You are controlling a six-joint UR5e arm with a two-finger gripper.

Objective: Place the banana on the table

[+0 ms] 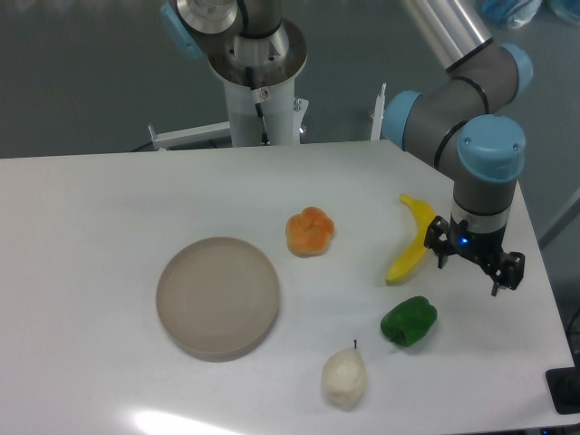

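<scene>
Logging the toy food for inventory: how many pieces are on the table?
4: the banana at right, the orange fruit mid-table, the green pepper below the banana, the whitish pear near the front edge. None seem hidden.

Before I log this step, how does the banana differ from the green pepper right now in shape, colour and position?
The banana is long, slim, curved and bright yellow; the green pepper is short, blocky and dark green. The banana lies nearer the back of the table, just beside the open gripper; the pepper sits closer to the front edge. Both rest on the bare tabletop, outside the plate, held by nothing.
</scene>
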